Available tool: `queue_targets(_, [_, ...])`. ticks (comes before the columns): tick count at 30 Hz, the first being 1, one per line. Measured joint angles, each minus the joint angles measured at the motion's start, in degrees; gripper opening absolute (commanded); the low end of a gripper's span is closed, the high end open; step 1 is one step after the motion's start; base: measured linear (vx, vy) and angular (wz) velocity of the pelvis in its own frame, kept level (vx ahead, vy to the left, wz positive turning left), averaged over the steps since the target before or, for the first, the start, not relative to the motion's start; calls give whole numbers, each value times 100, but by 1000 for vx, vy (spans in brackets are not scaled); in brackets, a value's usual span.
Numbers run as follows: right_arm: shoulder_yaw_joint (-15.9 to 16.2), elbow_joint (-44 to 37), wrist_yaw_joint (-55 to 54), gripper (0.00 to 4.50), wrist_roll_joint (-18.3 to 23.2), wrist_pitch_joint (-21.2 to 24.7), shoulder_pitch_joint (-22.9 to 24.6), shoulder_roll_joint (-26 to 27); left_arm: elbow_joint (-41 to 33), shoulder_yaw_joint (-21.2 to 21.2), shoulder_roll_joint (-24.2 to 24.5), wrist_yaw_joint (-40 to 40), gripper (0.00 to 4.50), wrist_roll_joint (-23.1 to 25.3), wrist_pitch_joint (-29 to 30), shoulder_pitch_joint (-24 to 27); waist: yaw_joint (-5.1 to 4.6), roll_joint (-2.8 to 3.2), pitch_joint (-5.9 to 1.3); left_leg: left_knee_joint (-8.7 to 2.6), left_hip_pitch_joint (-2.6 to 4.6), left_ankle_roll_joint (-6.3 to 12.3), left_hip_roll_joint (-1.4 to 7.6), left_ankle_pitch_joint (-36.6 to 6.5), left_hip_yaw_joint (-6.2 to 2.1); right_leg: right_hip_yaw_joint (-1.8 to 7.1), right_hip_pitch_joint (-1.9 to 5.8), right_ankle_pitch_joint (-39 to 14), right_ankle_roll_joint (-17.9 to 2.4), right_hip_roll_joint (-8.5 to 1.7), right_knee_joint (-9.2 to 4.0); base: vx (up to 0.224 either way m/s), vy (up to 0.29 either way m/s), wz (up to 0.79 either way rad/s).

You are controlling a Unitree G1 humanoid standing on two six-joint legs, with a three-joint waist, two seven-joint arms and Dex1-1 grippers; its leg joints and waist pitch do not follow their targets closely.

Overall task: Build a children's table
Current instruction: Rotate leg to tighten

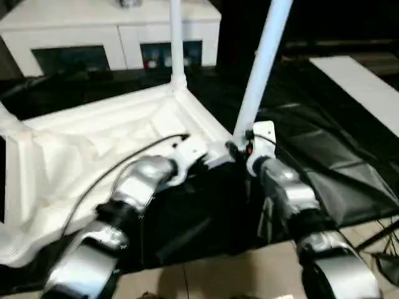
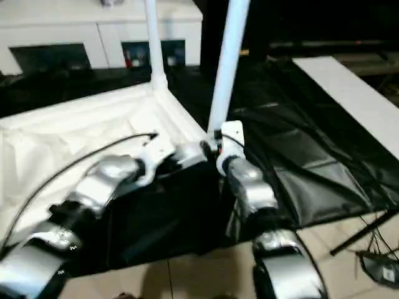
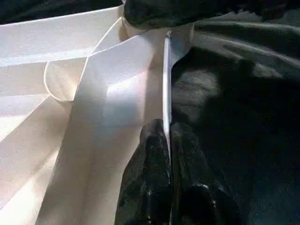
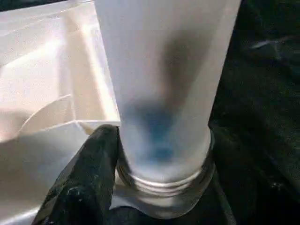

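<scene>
The children's table top (image 1: 93, 143) lies upside down on black cloth, ribbed underside up. One white leg (image 1: 176, 43) stands in the far corner socket. A second leg (image 1: 262, 62) rises, leaning a little, from the near right corner socket (image 4: 164, 187). My left gripper (image 3: 167, 136) is shut on the thin rim (image 3: 166, 70) of the top, just beside that corner. My right gripper (image 1: 240, 148) is closed around the base of the second leg, with one black finger (image 4: 89, 178) pressed against it just above the socket; the other finger is at the leg's right side, dark against the black cloth.
A white cabinet (image 1: 112, 31) with glass doors stands behind the table top. The black cloth (image 1: 312, 143) spreads to the right, where a white board (image 1: 365, 87) lies. Tiled floor (image 1: 218, 274) is in front, with a black stand and cables (image 2: 374, 249) at the right.
</scene>
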Motion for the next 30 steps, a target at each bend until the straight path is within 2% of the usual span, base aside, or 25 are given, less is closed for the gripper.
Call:
queue_targets(4, [-87, 440, -298, 269, -71, -264, -225, 87, 201, 0, -116, 172, 0, 104, -106, -97, 23, 1, -1, -2, 0, 0, 1, 0, -2, -4, 3, -1, 1, 0, -2, 0, 0, 0])
queue_targets(5, [-91, 448, -309, 304, -78, -283, -226, 94, 205, -1, -119, 174, 0, 115, -119, -97, 25, 1, -1, -2, 0, 0, 1, 0, -2, -5, 4, -1, 1, 0, -2, 0, 0, 0])
queue_targets(6, [-91, 447, -275, 304, -92, -328, -219, 92, 204, -3, -106, 174, 0, 118, -131, -97, 24, 1, -1, -2, -1, 0, 1, 0, -2, -5, 3, -1, 1, 0, -2, 0, 0, 0])
queue_targets(7, [-91, 435, -161, 339, -124, -368, -195, 67, 202, -14, -65, 174, 0, 119, -149, -94, 23, 1, 0, -2, -2, 0, 1, 0, -2, -5, 3, -1, 1, 0, -2, 0, 0, 0])
queue_targets(9, [-67, 320, 144, 346, -120, -381, -123, 58, 183, -7, 35, 174, 0, 120, -182, -74, 2, 1, 0, -4, -2, 0, 2, 0, -4, -7, 2, 0, 1, 1, -1, 0, 0, 0])
queue_targets(11, [19, 53, 490, 374, -117, -344, 84, -15, 111, 4, 130, 168, 0, 118, -213, -22, -26, 1, 0, -4, -3, 0, 5, 0, -7, -11, -4, 1, 3, 3, -1, 0, 0, 0])
queue_targets(14, [388, -628, 1288, 391, -116, -77, 483, -388, -161, 7, 341, -21, 0, 104, -297, 142, -51, 4, 2, -12, -15, 0, 9, 0, -12, -16, -23, 0, 5, 9, 0, 0, 0, 0])
queue_targets(15, [552, -961, 1691, 418, -104, 57, 647, -624, -282, 12, 434, -163, 0, 92, -328, 215, -37, 6, 3, -15, -18, 0, 11, 0, -12, -17, -29, -2, 8, 12, 0, 0, 0, 0])
queue_targets(17, [798, -1532, 2326, 425, -51, 216, 900, -1006, -452, 31, 581, -422, 0, 50, -392, 323, 0, 6, 3, -22, -20, 1, 14, 0, -12, -17, -35, -5, 12, 15, 0, 0, 0, 0])
queue_targets(19, [1152, -2308, 3234, 444, 53, 306, 1297, -1701, -713, 35, 858, -936, 0, -107, -508, 515, 44, 8, 4, -28, -19, 1, 15, 0, -10, -19, -32, -16, 20, 15, -4, 0, 0, 0])
queue_targets(21, [1322, -2794, 3984, 444, 103, 334, 1594, -2360, -963, 56, 1206, -1569, 0, -333, -653, 725, 67, 8, 5, -30, -17, 1, 15, -2, -7, -18, -31, -21, 19, 13, -7, 0, 0, 0])
queue_targets(25, [1330, -3139, 4681, 444, 130, 393, 1796, -2713, -1300, 20, 1566, -2444, 0, -633, -749, 986, 54, 10, 5, -29, -13, 0, 14, -2, -5, -15, -31, -21, 18, 12, -1, 0, 0, 0])
queue_targets(30, [1335, -3428, 5199, 444, 264, 535, 1843, -2912, -1727, -127, 1705, -3081, 0, -818, -475, 1143, 152, 11, 8, -26, -15, 1, 12, -1, 9, -6, -21, -20, 17, 4, 0, 0, 0, 0])
